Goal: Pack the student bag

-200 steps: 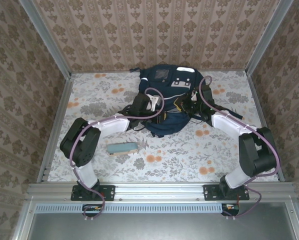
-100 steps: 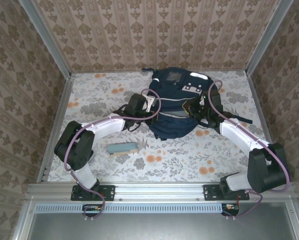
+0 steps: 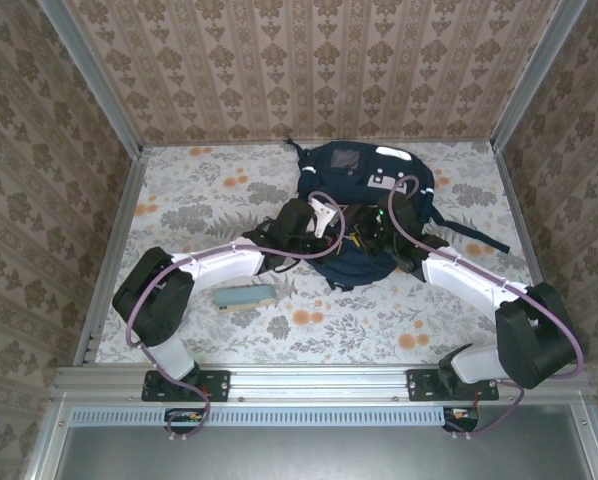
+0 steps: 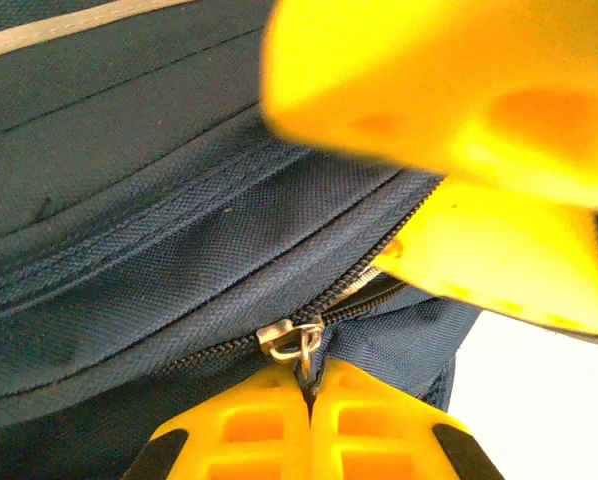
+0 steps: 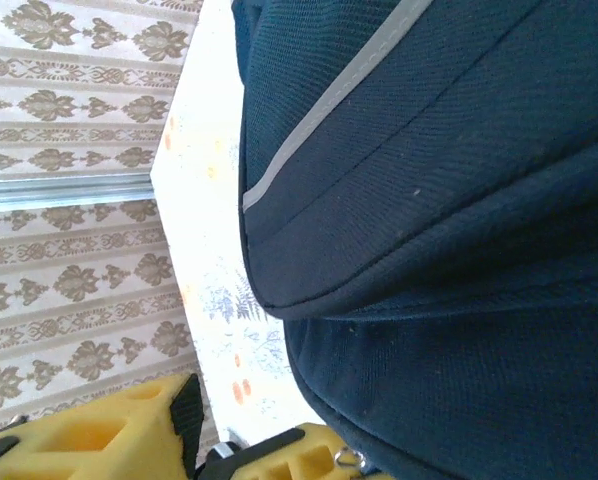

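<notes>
1. Your student bag has slid right and now lies by the table's far edge.
2. Your left gripper pinches the zip pull, so I think the zip moves next.
3. Your right gripper is close beside the bag, and it is spread.

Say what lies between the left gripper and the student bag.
The zipper pull of the student bag, pinched by the left gripper, in the left wrist view.

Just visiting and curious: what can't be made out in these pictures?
- Top view: what is inside the student bag, covered by both arms.
- Left wrist view: the yellow shape up close, blurred.
</notes>
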Tool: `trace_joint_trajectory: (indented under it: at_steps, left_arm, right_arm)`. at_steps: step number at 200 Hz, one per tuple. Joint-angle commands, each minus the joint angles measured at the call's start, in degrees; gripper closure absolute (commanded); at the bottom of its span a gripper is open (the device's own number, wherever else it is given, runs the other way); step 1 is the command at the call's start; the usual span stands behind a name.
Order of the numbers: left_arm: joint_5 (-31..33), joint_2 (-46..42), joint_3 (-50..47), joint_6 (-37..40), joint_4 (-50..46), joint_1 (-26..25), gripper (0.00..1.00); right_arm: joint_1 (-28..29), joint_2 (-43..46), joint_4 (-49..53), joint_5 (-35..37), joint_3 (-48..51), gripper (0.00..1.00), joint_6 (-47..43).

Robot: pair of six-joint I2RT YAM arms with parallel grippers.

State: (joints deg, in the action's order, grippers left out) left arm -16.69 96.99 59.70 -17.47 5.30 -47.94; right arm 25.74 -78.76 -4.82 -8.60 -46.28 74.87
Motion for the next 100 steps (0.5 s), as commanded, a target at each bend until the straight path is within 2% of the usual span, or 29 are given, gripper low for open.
trace_joint_trajectory:
  at_steps: [1, 32, 47, 64, 100]
  left_arm:
    - [-2.59, -3.34, -0.87, 0.78, 3.22, -0.66, 1.0]
    - [0.48, -4.65, -1.84, 1.2, 2.01, -0.49, 1.0]
    - [3.53, -5.34, -2.22, 1.18, 0.43, 0.31, 1.0]
    - [6.62, -6.07, -2.62, 0.91, -1.38, 2.01, 1.0]
    - [8.98, -6.35, -2.52, 1.97, -4.44, 7.25, 1.0]
  right_arm:
    - [0.45, -0.52, -2.2, 6.44, 0.54, 0.48, 4.55]
    - [0.37, -0.52, 0.9, 8.87, -0.03, 0.78, 4.95]
    - [0.37, 0.04, 3.17, 9.96, -0.12, 0.9, 4.13]
    - [0.29, 1.46, 6.04, 10.5, -0.36, 0.96, 2.06]
    - [-0.18, 5.96, 14.91, 9.98, -0.34, 0.98, -2.51]
